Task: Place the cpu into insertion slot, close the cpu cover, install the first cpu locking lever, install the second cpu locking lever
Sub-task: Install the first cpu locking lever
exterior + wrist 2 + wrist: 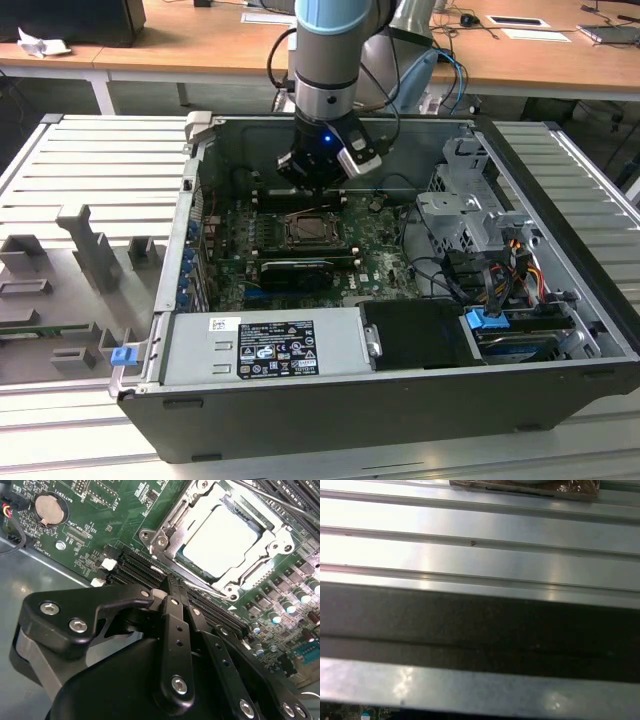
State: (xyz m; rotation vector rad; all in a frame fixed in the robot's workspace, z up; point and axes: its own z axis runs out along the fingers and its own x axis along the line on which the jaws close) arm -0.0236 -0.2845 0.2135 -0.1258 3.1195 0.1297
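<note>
The cpu [220, 535] lies flat in the insertion slot [161, 541], its pale silver top showing. The cpu cover [272, 545] is folded down over it, framing the chip through its cut-out. One thin locking lever [280, 500] runs along one side of the socket, and another lever rod [202, 587] lies along the side nearest my fingertips. My gripper [172, 582] hovers just beside that edge with both black fingers [175, 630] pressed together and nothing seen between them. In the exterior view the gripper [318, 188] hangs just behind the socket [313, 230] inside the open case.
The green motherboard [100, 510] carries a coin battery [50, 507], black memory slots [140, 567] and capacitors [292, 605]. The power supply [265, 345] and the drive cage [470, 215] with cables crowd the case. A ribbed metal table [480, 525] surrounds the case.
</note>
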